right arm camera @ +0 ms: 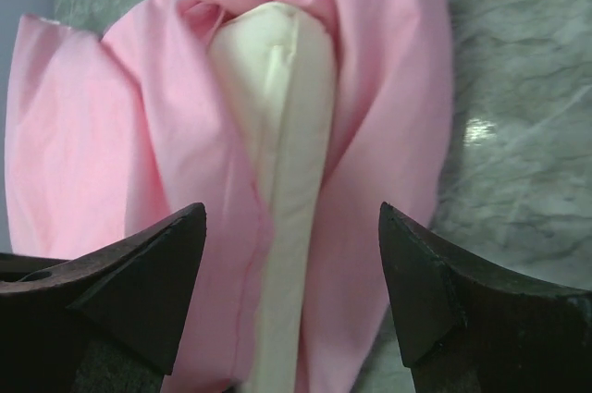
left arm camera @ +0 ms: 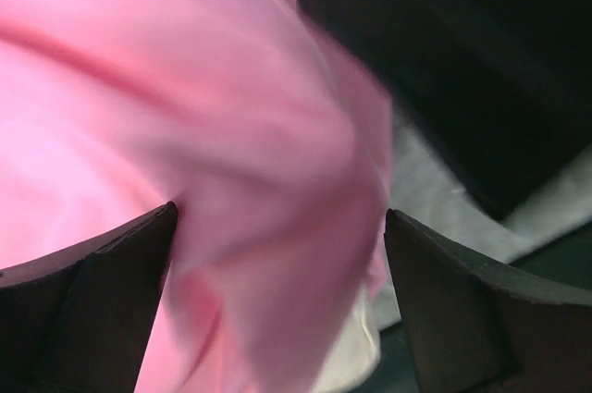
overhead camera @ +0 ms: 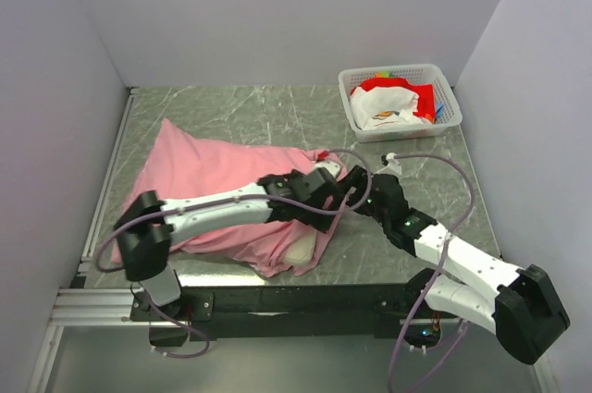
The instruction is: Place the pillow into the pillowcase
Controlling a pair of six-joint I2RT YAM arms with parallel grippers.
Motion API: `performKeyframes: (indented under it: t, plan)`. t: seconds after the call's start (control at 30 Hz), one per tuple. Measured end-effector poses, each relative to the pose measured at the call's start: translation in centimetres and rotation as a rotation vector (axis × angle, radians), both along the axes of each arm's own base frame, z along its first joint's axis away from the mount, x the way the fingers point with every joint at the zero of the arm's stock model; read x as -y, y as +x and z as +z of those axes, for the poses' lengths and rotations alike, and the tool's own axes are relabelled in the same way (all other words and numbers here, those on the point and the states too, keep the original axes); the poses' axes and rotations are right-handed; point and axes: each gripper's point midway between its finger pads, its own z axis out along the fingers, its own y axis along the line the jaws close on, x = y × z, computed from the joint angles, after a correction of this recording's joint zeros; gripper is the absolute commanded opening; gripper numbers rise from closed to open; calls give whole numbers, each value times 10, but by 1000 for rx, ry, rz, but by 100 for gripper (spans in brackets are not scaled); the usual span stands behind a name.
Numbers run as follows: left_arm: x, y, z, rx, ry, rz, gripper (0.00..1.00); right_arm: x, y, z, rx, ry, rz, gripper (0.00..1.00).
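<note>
Dark fingers (left arm camera: 83, 319) of the left gripper (left arm camera: 277, 310) fill the bottom corners of the left wrist view. They stand wide apart and open. A blurred fold of the pink pillowcase (left arm camera: 139, 88) hangs between them without being pinched. A black shape (left arm camera: 462, 60), probably the other arm, crosses the upper right.

In the right wrist view, the right gripper (right arm camera: 291, 300) is also open, its jaws wide and holding nothing. Beyond them the cream pillow (right arm camera: 287, 116) pokes out of the pillowcase mouth, with pink cloth bunched around its end. Both lie on the grey marbled table (right arm camera: 518, 134).

From above, we see both grippers meeting at the right end of the pillowcase. It lies across the left half of the table with the pillow mostly inside, and a cream corner shows at the near edge. A white basket (overhead camera: 451, 102) of cloth sits at the far right corner, well apart.

We judge the step in hand to be drawing the case over the exposed end. To do it well, we would take the hem on each side of the pillow, pinch cloth only, and pull it toward the open right side. The near corner lies close to the table edge, so we would avoid dragging toward us. Bare table lies to the right and behind.
</note>
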Motion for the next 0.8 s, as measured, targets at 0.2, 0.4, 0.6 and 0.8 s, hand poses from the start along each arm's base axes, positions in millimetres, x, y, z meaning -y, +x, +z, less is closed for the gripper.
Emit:
performKeyframes:
  t: [0.2, 0.4, 0.6, 0.8]
  plan:
    - [-1, 3, -65, 33, 234, 27, 34, 28, 1, -13, -18, -13, -73, 82]
    - [-15, 18, -57, 113, 308, 109, 1, 23, -3, -18, -38, -6, -37, 80]
    - [-24, 12, 5, 137, 172, 108, 1, 14, -2, -32, -93, -31, 4, 74]
    - [-50, 8, 110, 206, -133, 142, 1, -15, 23, -14, -88, -28, 57, 71]
